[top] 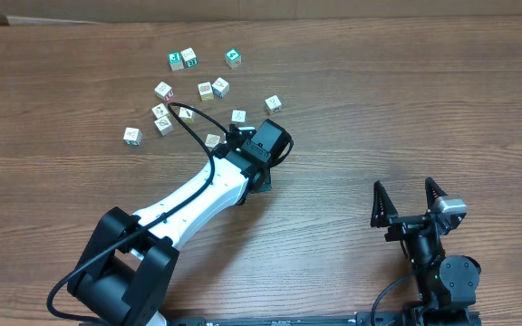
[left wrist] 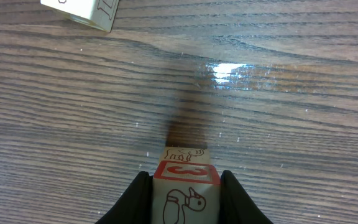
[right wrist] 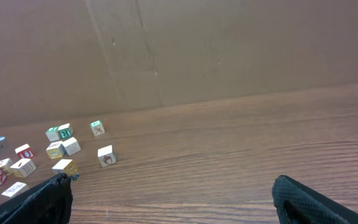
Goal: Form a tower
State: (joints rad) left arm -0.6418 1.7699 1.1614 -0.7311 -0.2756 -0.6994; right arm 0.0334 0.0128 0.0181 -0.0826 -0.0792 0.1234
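Tower begun: gripped cube on top of another, the rest scattered

A small tower stood under the left gripper; about a dozen loose picture cubes (top: pixel 189 59) lay singly on the wooden table (top: pixel 406 81), so nearly all the stacking seemed left to do. The left jaws were clenched on one held cube (left wrist: pixel 186 193), on top of another cube at the scatter's near edge. It bore a red-framed "3" and an outlined bird; a second cube sat just beneath it. The right jaws hung released, well apart, holding nothing. Print on the other cubes was too small to read
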